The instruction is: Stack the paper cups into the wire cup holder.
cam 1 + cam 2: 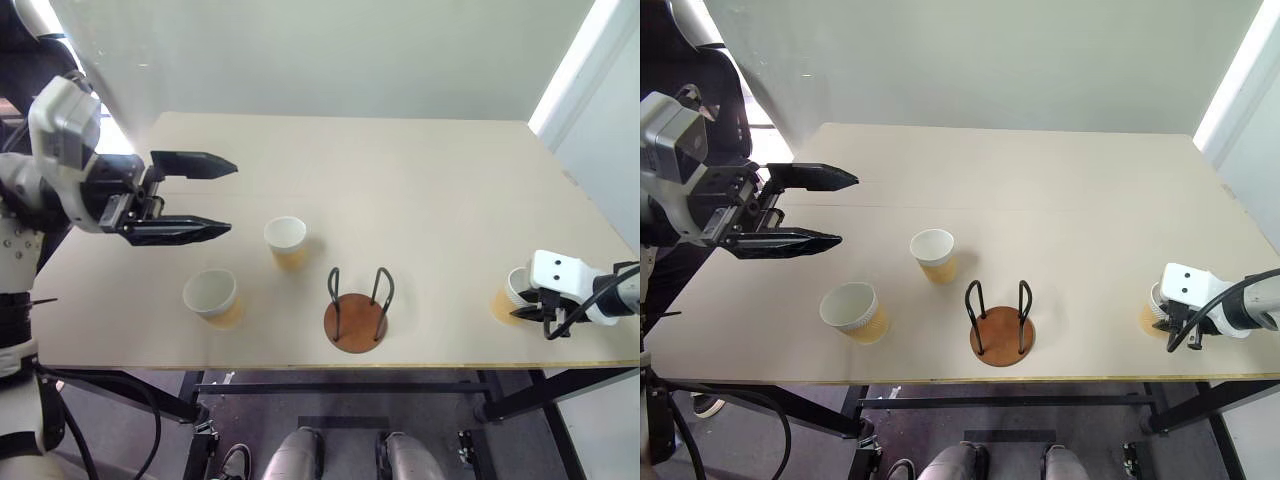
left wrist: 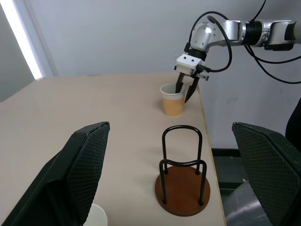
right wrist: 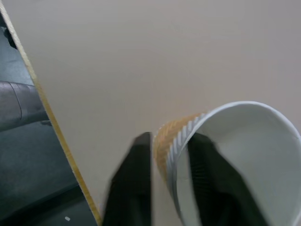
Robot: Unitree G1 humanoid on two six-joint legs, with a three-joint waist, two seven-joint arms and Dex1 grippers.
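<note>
Three cups stand upright on the tabletop (image 1: 420,190), none in the holder (image 1: 356,318). The holder sits near the front edge, about midway across — a brown disc with two dark wire loops rising from it, nothing between them.

The right claw (image 3: 169,165) is closing on the wall of the right cup (image 2: 172,99), which stands near the tabletop's front right corner: one finger (image 3: 209,183) goes down inside the rim, the other is just off the ribbed tan outside. The cup's base rests on the tabletop.

The left claw (image 1: 210,197) hangs above the tabletop's left side, released, its two black fingers spread wide and pointing level toward the right, holding nothing. Below it and nearer the front stands the left cup (image 1: 211,296). The middle cup (image 1: 286,241) stands between that one and the holder, a little farther back — apart from both.
</note>
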